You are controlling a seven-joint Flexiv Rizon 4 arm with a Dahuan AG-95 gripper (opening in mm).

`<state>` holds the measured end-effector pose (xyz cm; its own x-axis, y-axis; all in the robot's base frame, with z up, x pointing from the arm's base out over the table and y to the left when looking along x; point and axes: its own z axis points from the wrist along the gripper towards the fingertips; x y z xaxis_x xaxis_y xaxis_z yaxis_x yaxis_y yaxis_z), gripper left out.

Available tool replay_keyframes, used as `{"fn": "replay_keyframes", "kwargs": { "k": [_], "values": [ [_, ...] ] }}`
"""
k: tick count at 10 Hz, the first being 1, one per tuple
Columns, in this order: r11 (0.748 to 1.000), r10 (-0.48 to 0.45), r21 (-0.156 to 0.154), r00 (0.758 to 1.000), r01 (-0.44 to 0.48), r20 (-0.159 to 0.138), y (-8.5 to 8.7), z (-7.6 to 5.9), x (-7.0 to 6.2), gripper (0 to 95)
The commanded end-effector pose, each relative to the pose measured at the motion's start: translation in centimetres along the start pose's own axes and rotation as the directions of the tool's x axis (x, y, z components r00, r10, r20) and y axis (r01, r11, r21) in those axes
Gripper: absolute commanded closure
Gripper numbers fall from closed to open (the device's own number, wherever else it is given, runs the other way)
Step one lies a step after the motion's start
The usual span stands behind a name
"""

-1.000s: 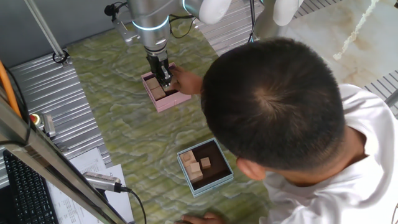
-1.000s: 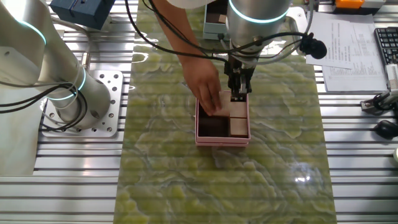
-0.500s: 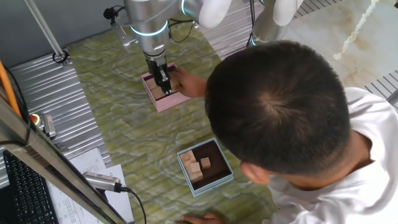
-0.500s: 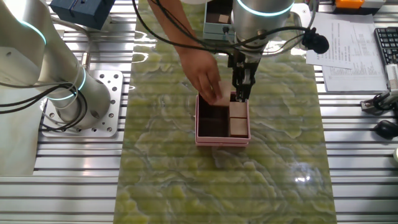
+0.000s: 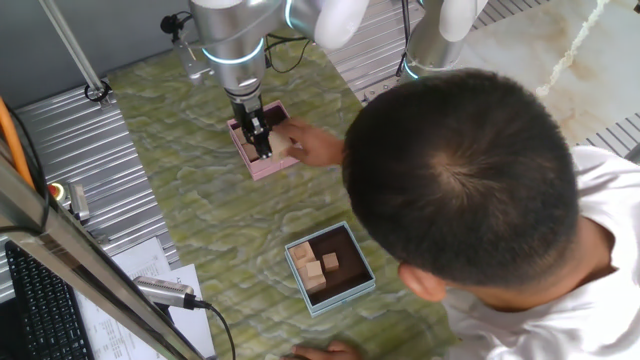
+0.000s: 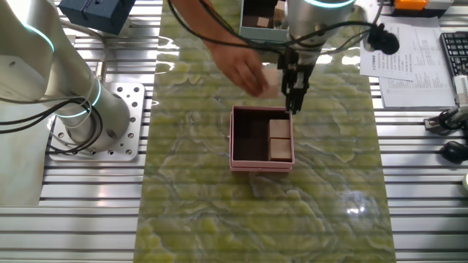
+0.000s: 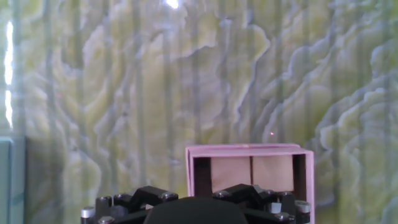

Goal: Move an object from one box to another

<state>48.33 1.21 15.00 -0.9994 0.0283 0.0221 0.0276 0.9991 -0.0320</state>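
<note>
Green marbled table top [image 6: 190, 190], metal rails either side. Pink box [image 6: 262, 161] holds two cubes [image 6: 279, 139] on one side. Gripper [image 6: 295, 93] hangs above box's far edge, fingers look nearly closed & empty. Person's hand [image 6: 245, 69] holds the large cube [image 6: 271, 79] beside it. Blue box [image 5: 330, 268] w/ small cubes, well apart.

The black two-finger gripper [image 6: 295, 93] is up and out of the small square pink box [image 6: 262, 162] now, hanging over its far rim — a second ago its fingers were already above the box. The person's bare hand [image 6: 245, 69] has pulled away too, carrying the large pale tan wooden cube [image 6: 270, 80] clear of the box. That leaves the near-left part of the pink box showing dark brown floor — two smaller tan wooden cubes [image 6: 279, 139] remain.
</note>
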Motion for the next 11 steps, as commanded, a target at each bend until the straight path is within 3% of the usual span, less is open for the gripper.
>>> {"fn": "replay_keyframes", "kwargs": {
  "k": [1,4,5,6,9,10,11],
  "values": [
    [1.000,0.012,-0.009,1.000,-0.012,-0.002,1.1,-0.7,-0.6,0.0],
    [0.996,-0.012,-0.084,1.000,0.012,-0.005,3.4,-1.0,-1.6,0.0],
    [0.996,-0.013,-0.089,1.000,0.012,-0.005,3.7,-1.1,-1.6,0.0],
    [0.996,-0.006,-0.088,1.000,0.006,-0.006,4.6,-1.1,-1.9,19.0],
    [0.996,-0.003,-0.089,1.000,0.002,-0.006,6.2,-0.8,-1.9,19.0],
    [0.995,-0.002,-0.099,1.000,0.001,-0.010,6.6,-0.8,-2.1,19.0],
    [0.990,-0.015,-0.138,1.000,0.012,-0.017,6.8,-1.0,-2.3,19.0]
  ]
}}
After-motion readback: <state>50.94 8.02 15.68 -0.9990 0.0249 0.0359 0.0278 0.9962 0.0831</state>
